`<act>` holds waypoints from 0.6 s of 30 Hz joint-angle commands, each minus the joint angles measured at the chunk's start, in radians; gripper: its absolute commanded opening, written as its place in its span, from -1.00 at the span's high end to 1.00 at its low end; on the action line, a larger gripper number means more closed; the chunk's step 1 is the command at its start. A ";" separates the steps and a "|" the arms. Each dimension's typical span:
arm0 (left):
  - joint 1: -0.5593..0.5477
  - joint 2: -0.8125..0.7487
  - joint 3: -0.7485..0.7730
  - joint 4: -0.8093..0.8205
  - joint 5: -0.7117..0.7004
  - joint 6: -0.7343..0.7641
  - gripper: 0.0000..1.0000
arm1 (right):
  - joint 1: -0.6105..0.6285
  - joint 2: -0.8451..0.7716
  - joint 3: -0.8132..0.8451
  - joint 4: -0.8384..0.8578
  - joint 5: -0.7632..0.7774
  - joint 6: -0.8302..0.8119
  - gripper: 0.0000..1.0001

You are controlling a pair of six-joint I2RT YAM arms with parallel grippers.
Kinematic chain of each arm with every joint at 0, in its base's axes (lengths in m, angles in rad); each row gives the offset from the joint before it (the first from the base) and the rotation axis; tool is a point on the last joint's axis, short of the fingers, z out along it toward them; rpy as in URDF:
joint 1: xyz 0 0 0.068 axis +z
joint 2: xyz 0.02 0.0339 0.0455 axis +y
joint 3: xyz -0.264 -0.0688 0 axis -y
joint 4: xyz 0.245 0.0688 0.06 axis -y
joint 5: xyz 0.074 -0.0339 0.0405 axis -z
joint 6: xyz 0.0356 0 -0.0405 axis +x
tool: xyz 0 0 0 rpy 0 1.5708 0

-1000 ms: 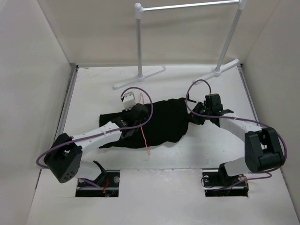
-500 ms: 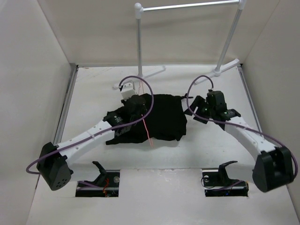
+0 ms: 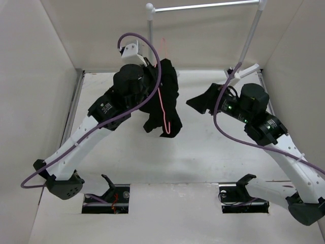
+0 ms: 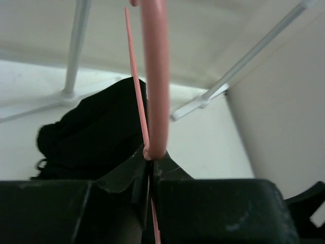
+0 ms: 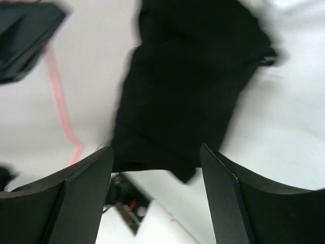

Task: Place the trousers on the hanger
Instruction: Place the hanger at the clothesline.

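Aloft, trousers (image 3: 170, 91) on the hanger (image 4: 155, 76)

The trousers (image 3: 165, 94) hang on the hanger (image 3: 162, 109), held up by the left arm (image 3: 91, 127) near the rack (image 3: 213, 5).

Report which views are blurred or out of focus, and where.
Top external: sharp, evenly lit. Left wrist: the thin pink wire hanger looms soft, too close to the lens. Right wrist: motion blur smears the black fabric trousers; the open right claw is crisp.

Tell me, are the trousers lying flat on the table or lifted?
Lifted: the trousers hang bunched from the hanger, which the left jaws pinch.
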 commanded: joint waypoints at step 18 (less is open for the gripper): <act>-0.031 0.106 0.115 -0.012 0.121 0.030 1.00 | 0.210 0.254 0.125 0.257 -0.170 0.104 -0.03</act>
